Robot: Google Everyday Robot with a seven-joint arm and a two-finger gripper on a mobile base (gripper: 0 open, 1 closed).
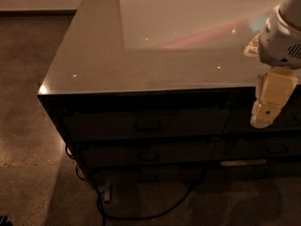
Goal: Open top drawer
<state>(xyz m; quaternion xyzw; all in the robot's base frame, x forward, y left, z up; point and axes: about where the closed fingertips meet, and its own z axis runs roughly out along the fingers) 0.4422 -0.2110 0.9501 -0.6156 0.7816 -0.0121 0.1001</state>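
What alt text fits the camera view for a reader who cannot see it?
The top drawer under a glossy countertop is closed, with a small handle at its centre. The robot's gripper hangs at the right, in front of the countertop's edge, apart from the handle. A black cable runs on the floor below.

Cabinet (141, 140) stands on speckled brown floor (28, 126). Countertop (89, 55) glossy, with grey band along left and front edges. Paler reflective panel (188, 22) covers back right, small light glints on it. Black cable (155, 215) lies on floor at cabinet foot, looping from left corner toward right. Gripper (265, 109) hangs just past countertop front edge, far right, before cabinet face.
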